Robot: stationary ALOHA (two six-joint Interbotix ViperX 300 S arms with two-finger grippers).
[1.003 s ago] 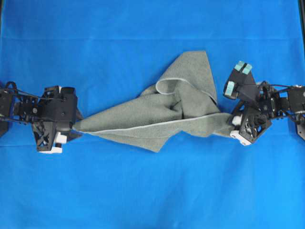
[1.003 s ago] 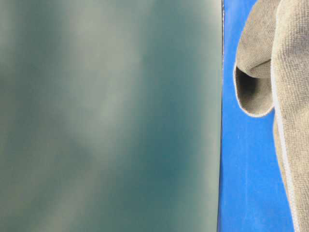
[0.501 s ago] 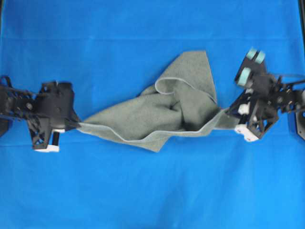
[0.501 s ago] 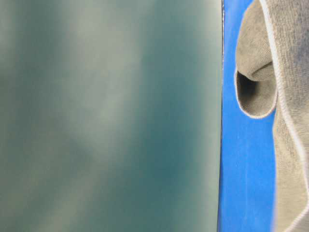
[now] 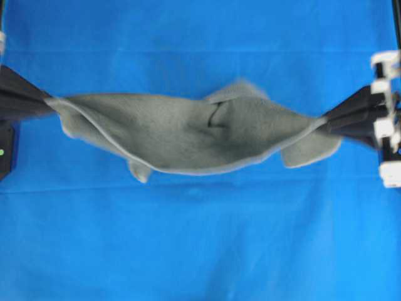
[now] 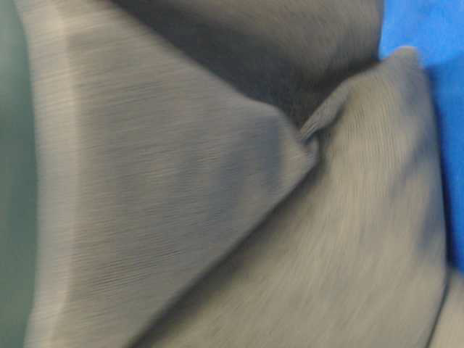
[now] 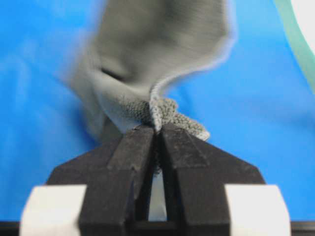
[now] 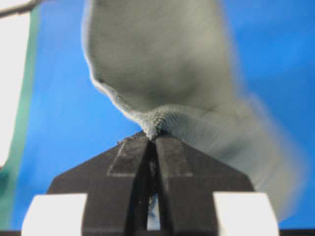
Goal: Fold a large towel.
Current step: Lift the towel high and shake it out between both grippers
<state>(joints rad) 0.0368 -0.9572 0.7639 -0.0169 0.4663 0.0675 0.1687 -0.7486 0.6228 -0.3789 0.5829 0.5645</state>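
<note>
A grey-green towel (image 5: pixel 188 135) hangs stretched between two robot arms above a desk covered by a bright blue sheet (image 5: pixel 200 251). From overhead, the towel runs almost the full width of the view, sagging in the middle like a hammock, with its pale hem tracing the lower curve. Small flaps droop below it at the lower left and at the right end, and another flap pokes up behind the middle.

The left gripper (image 7: pixel 158 129) has its jaws clenched on a bunched corner of the towel, seen close up from the left wrist. The right gripper (image 8: pixel 153 136) has its jaws clenched on the opposite corner in the same way. Both close-ups are blurred beyond the pinched cloth.

At desk level, blurred towel fabric fills nearly the whole view, with blue showing only at the upper right.
</note>
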